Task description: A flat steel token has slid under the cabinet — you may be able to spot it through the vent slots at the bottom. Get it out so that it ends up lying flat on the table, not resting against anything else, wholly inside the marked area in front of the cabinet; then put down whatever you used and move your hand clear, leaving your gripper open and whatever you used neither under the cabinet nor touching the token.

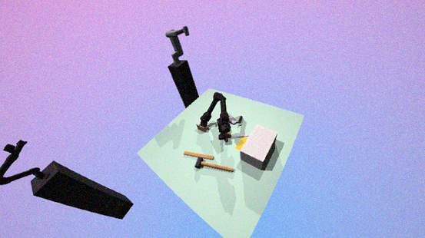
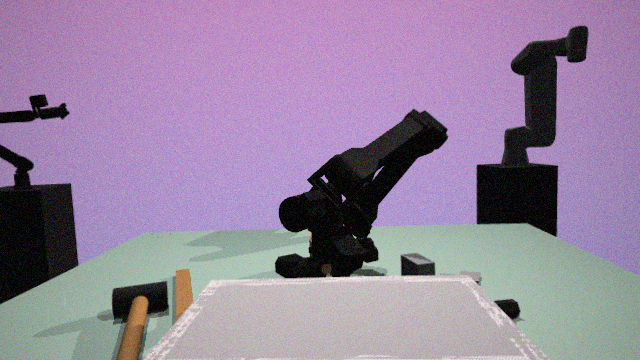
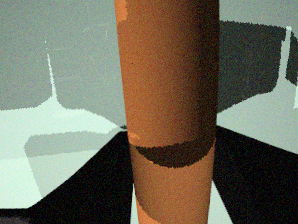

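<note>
My gripper [image 1: 225, 136] [image 2: 326, 270] [image 3: 165, 136] is shut on the round orange-brown handle [image 1: 229, 135] [image 3: 170, 75] of a tool. A thin grey rod [image 1: 239, 136] runs from the handle towards the cabinet [image 1: 258, 142] [image 2: 340, 320], on the arm-base side of the yellow marked area [image 1: 242, 143]. In the top view the rod's far end meets the cabinet's front edge; whether it reaches beneath cannot be told. The gripper is low in front of the cabinet. The token is not visible in any view, and the vent slots are hidden.
A mallet [image 1: 217, 166] [image 2: 132, 327] and a flat wooden stick [image 1: 199, 155] [image 2: 183, 292] lie on the table [image 1: 237, 225] to one side. A grey block [image 2: 417, 265] and a black cylindrical part [image 2: 507, 308] are on the other side. Two other arms stand on black pedestals beyond the table.
</note>
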### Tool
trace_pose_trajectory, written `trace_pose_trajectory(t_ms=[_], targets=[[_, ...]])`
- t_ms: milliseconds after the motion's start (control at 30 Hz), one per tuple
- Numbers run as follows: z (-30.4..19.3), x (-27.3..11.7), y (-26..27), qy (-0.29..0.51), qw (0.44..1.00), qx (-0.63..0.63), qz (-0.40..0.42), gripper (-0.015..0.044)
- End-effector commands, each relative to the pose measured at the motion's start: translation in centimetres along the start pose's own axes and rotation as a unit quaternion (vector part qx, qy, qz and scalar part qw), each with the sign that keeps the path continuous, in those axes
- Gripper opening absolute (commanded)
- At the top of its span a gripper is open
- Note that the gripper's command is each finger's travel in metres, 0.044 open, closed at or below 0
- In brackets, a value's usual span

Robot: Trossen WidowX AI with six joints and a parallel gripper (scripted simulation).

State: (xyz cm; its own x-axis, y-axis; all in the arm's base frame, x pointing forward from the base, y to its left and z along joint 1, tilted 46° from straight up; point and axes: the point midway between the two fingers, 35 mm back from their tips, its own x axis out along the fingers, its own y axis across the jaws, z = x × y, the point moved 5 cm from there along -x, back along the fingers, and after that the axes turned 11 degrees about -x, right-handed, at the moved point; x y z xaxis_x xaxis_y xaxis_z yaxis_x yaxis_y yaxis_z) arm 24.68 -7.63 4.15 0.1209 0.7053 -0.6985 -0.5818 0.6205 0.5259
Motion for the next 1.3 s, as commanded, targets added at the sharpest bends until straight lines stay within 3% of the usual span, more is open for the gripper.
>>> trace_pose_trajectory(t_ms=[0, 1267], targets=[[0.4, -0.2, 0.3, 0.000, 1.000, -0.004, -0.004, 0.0000], [2.7, -0.2, 3.7, 0.000, 1.000, -0.004, -0.003, 0.0000]])
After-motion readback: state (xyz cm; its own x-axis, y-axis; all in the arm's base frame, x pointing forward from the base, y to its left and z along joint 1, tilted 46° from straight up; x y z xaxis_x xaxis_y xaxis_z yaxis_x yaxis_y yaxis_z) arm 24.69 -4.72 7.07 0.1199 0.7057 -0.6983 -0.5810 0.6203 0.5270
